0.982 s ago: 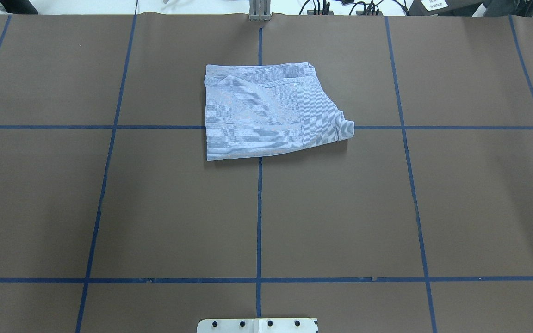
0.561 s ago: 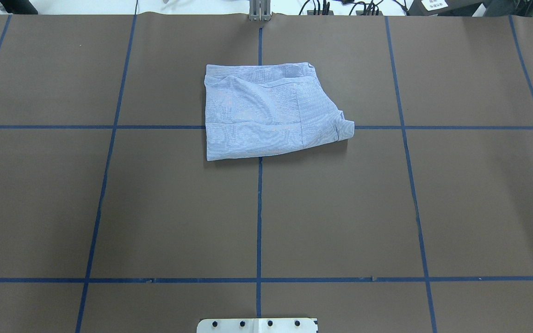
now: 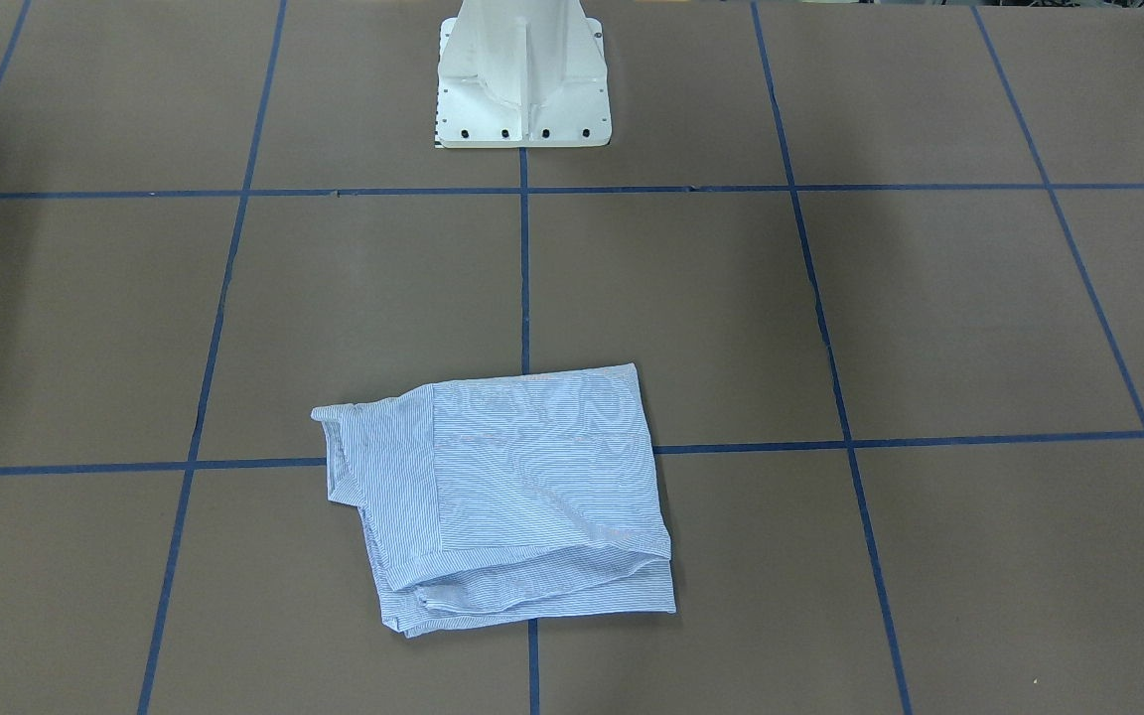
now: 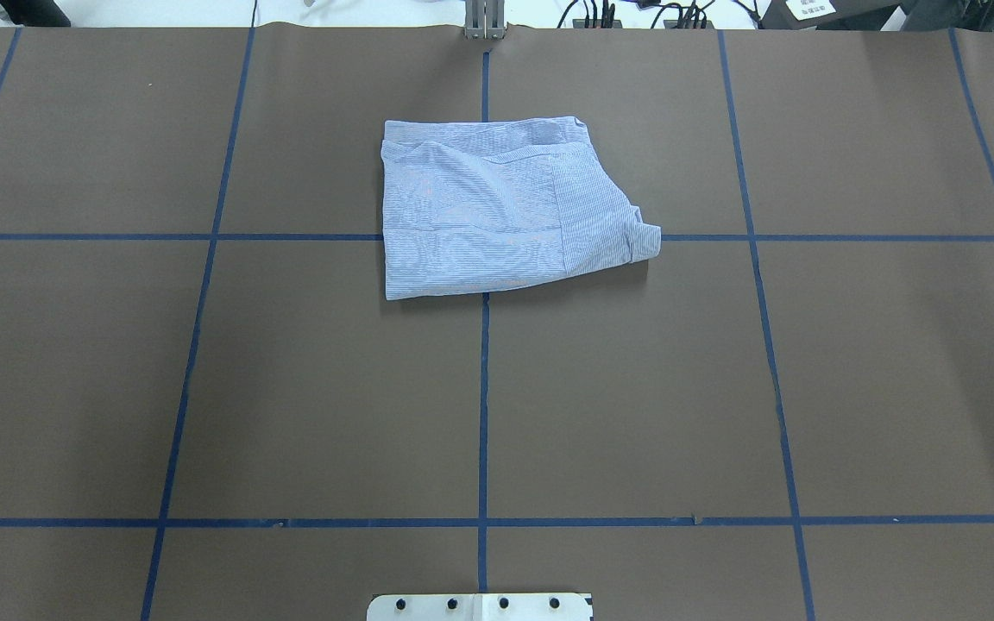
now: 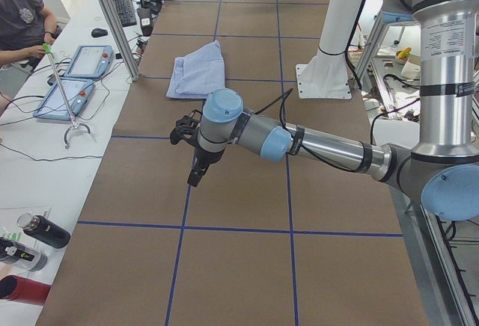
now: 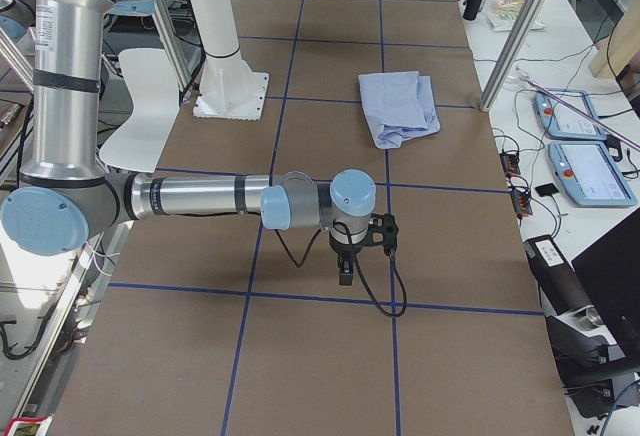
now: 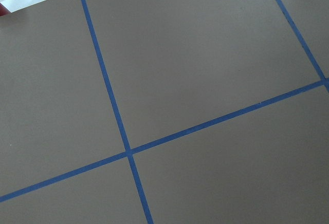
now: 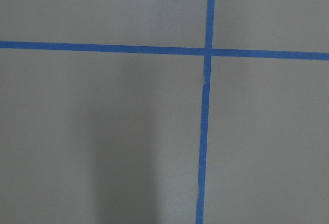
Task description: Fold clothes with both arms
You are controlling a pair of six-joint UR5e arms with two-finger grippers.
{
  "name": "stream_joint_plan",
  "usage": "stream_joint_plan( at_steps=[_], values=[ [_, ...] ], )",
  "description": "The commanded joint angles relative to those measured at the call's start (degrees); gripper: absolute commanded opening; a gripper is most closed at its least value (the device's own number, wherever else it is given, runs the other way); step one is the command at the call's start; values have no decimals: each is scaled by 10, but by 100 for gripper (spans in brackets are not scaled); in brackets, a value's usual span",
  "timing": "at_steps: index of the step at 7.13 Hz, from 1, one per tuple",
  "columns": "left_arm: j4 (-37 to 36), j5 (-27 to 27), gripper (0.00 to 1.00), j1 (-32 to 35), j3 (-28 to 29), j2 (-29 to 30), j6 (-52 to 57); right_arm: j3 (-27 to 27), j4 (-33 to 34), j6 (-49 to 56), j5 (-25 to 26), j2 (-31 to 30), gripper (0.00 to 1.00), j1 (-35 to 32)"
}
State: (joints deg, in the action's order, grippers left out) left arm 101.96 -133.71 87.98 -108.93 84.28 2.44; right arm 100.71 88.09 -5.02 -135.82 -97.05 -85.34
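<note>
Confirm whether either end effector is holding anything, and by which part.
Nothing is held. The folded shirt lies alone on the table; the left end effector and right end effector hang over the table, well apart from it.

Bare table (image 4: 290, 388) around shirt (image 4: 497, 207), pedestal (image 3: 522, 79) apart

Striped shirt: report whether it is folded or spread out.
Folded. The shirt lies on the table as a compact, roughly rectangular bundle, with stacked layers showing along one edge and no sleeve spread out.
</note>
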Motion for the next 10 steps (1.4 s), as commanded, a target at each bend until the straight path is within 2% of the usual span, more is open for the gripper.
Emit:
stream_joint_plan(
  at_steps=[1,10],
  values=[
    [0,-2,100,-1,5,2,0,4,-1,1,0,1,100,0],
    [3,-19,100,-1,8,11,1,0,-1,2,1,5,100,0]
  ],
)
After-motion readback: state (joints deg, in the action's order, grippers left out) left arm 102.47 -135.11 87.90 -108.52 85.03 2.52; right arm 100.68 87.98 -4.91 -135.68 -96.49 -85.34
